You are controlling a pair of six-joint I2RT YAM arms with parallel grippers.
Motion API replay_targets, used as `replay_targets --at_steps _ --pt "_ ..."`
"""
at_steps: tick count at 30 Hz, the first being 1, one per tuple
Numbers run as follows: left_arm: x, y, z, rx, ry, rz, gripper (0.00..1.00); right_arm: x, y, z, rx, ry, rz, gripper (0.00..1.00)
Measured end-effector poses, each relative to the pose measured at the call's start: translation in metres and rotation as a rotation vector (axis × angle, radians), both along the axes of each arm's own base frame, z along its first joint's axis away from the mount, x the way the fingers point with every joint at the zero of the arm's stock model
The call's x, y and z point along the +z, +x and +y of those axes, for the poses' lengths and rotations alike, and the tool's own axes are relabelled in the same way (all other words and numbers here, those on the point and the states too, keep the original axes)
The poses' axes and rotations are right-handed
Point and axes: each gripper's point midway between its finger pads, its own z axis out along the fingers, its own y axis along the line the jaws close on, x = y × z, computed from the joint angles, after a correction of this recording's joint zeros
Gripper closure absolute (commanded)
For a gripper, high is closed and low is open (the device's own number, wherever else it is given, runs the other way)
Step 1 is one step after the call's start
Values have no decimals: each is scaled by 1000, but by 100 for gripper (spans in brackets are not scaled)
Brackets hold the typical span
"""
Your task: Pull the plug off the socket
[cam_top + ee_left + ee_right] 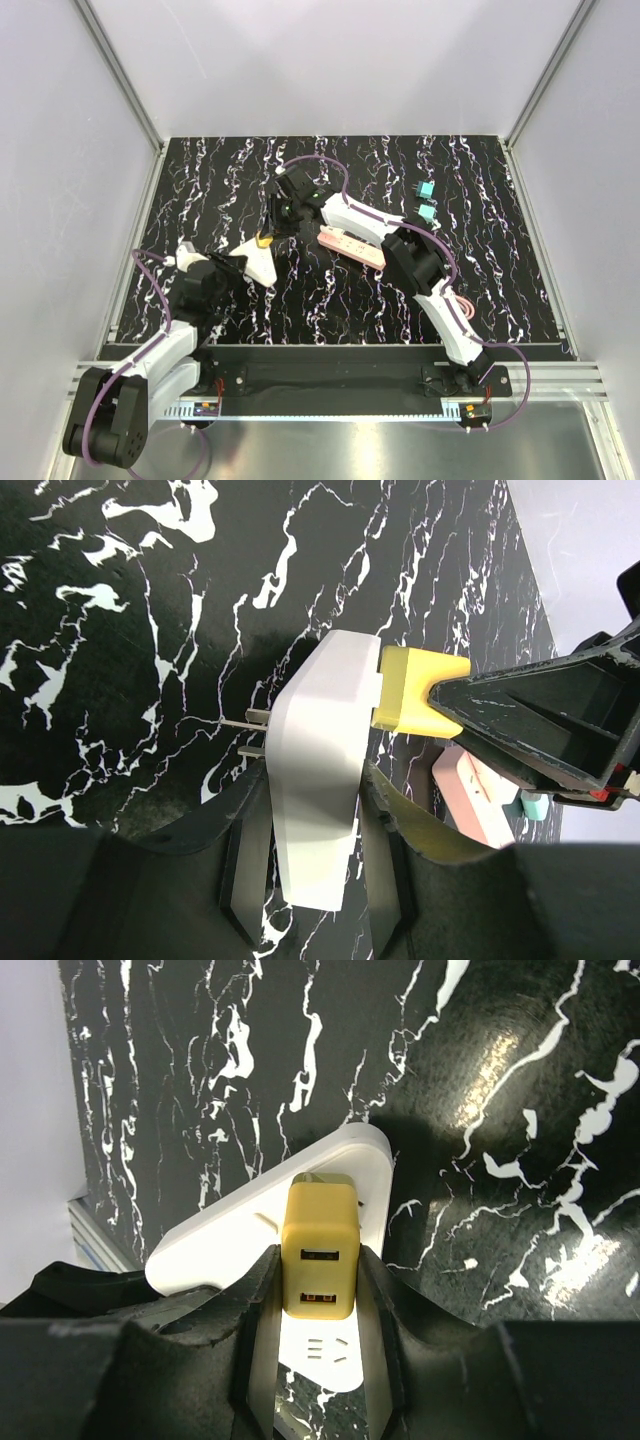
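Note:
The white rounded-triangle socket (260,264) is held just above the black marbled table, with the yellow plug (264,240) seated in its face. My left gripper (248,268) is shut on the socket; in the left wrist view the socket (320,750) sits between my fingers (385,860), its metal prongs (255,720) pointing left. My right gripper (270,230) reaches in from the far side and is shut on the plug. In the right wrist view the plug (320,1250), its two USB ports facing the camera, is squeezed between both fingers (255,1340) in front of the socket (230,1235).
A long pink power strip (350,247) lies just right of the grippers, under the right forearm; it also shows in the left wrist view (475,795). Two teal plugs (425,192) lie at the far right. Grey walls enclose the table on three sides.

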Motion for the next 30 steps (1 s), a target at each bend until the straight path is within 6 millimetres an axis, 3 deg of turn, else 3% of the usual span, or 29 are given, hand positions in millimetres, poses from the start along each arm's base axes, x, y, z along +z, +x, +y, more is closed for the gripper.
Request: replay_targets --at_steps 30 --pt "1 -4 -10 -51 -21 5 100 -2 -6 -18 1 -25 13 100"
